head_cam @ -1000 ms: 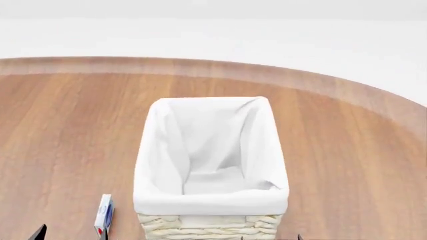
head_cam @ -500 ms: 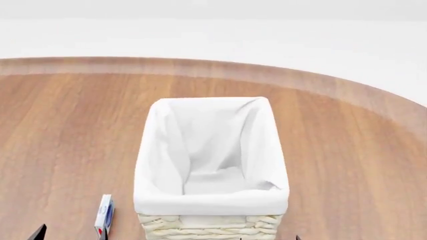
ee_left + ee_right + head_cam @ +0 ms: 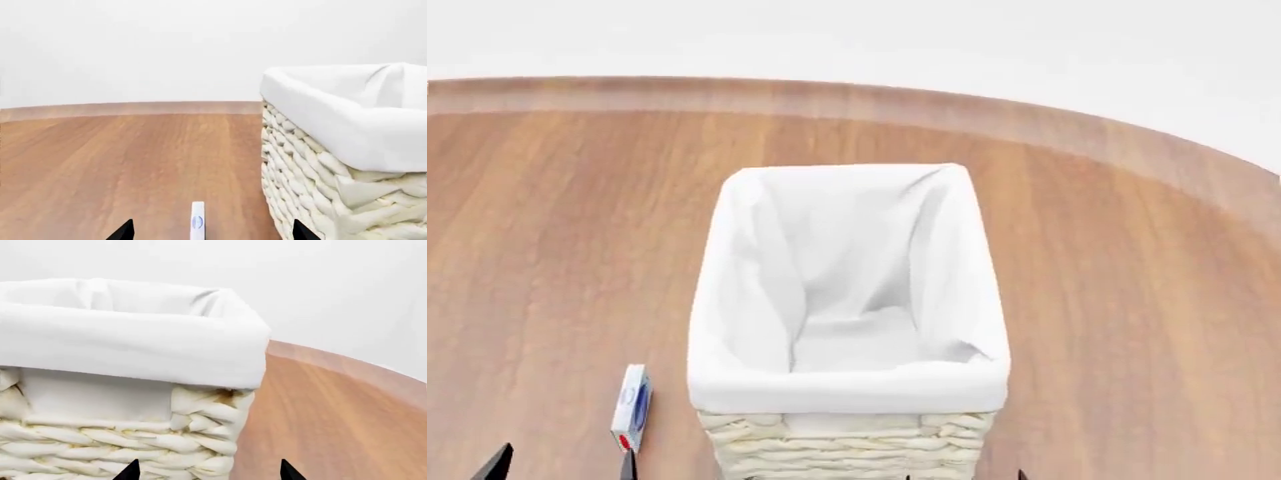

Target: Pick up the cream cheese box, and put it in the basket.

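The cream cheese box (image 3: 630, 408) stands on its thin edge on the wooden table, just left of the basket's near corner. It is small and white, with a blue oval and a red mark. In the left wrist view the cream cheese box (image 3: 197, 222) is a narrow strip just ahead of my left gripper (image 3: 209, 232), between its two dark tips and untouched. My left gripper (image 3: 561, 466) is open. The basket (image 3: 849, 388), woven wicker with a white liner, fills the middle. My right gripper (image 3: 208, 472) is open and empty, facing the basket (image 3: 133, 340) near its corner.
The round wooden table (image 3: 547, 220) curves away behind the basket, with a pale floor beyond its edge. The basket wall (image 3: 313, 170) stands close beside the left gripper's path. Only the fingertips (image 3: 494, 464) of the grippers show at the head view's lower edge.
The head view has shifted: the table edge, basket and cream cheese box all sit higher in the picture. The gripper tips stay at the lower edge, and the box has not moved on the table.
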Tool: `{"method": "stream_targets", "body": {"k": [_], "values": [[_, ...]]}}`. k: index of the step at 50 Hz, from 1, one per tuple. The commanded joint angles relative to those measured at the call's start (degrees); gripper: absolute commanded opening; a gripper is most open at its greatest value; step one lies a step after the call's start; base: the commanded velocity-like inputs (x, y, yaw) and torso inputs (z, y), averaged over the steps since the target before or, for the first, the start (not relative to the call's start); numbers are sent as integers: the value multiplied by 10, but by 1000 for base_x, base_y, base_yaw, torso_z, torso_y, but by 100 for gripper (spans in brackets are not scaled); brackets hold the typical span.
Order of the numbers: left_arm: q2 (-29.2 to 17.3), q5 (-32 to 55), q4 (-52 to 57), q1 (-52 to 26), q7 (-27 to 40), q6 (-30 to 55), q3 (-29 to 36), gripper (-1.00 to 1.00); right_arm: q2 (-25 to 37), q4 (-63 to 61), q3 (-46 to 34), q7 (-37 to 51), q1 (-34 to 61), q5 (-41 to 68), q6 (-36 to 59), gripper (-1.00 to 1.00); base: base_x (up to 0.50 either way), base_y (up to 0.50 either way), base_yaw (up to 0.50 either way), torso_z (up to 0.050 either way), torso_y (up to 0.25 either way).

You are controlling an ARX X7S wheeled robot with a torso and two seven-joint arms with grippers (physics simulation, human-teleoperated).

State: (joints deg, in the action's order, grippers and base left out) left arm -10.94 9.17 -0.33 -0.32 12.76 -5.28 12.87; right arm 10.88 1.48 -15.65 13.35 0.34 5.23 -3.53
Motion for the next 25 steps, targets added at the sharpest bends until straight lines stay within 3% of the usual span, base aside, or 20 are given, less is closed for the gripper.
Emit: {"method": "stream_targets", "body": {"k": [1, 11, 25], "values": [[-2, -5, -1, -2, 11, -3, 1, 100, 2, 2, -4, 4, 1, 1, 0, 100, 0, 0, 0, 0, -250], [-4, 2, -3, -2, 8, -5, 5, 100, 4, 4, -8, 6, 3, 3, -1, 100, 0, 0, 0, 0, -250], [-2, 30, -11, -6, 2, -16, 1, 100, 6, 12, -13, 7, 6, 4, -3, 100, 0, 0, 0, 0, 0]]}}
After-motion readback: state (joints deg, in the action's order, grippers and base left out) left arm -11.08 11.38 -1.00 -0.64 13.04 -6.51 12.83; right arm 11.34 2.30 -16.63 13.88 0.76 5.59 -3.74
